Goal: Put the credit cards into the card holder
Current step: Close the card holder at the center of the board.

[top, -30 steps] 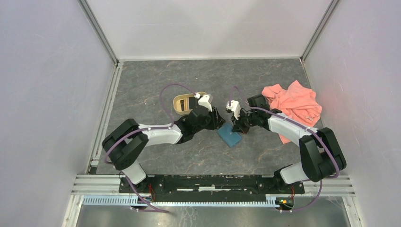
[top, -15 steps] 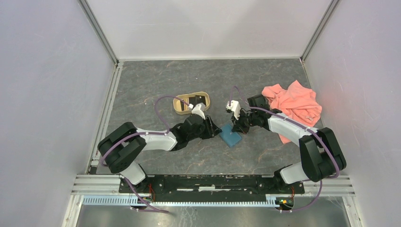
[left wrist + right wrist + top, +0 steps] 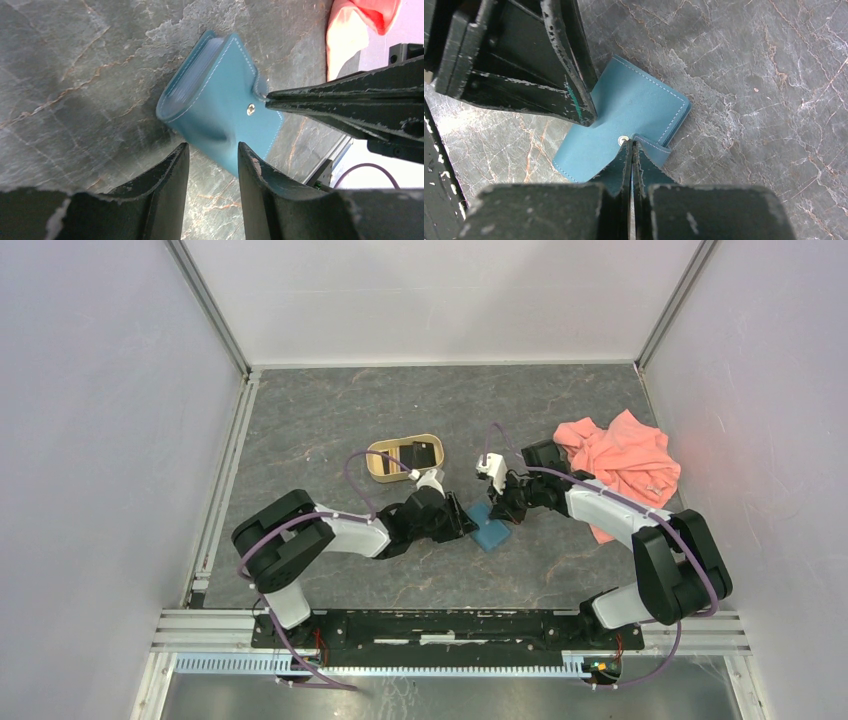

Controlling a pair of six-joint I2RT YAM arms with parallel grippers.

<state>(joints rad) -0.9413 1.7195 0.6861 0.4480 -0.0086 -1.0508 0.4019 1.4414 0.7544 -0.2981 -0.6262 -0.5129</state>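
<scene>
1. The card holder (image 3: 490, 533) lies closed and flat on the table, directly under the tips of the right gripper (image 3: 505, 508) and just ahead of the left gripper (image 3: 466, 524).
2. The right gripper (image 3: 631, 146) has its jaws pressed together and seems to pinch the holder's small snap tab, right beside the metal stud.
3. The left gripper (image 3: 212, 150) stands half open and empty. The card holder (image 3: 220, 112) has one corner in line with the gap between its fingers.
4. The holder looks light, thin and pliable, like soft stitched leather, with a rounded spine. It would probably slide on the smooth stone if pushed from one side only.
5. The tab is the natural place to lift the flap. The body needs pinning or gripping at the edge nearest the left fingers, so the cover can peel open against it.
6. A dark credit card (image 3: 420, 452) sits in the tan tray (image 3: 383, 468), behind the left gripper's wrist.
7. Compared with a second ago, the left arm has swung away from the tray and come down low beside the holder. The right gripper and the holder have not shifted.
</scene>
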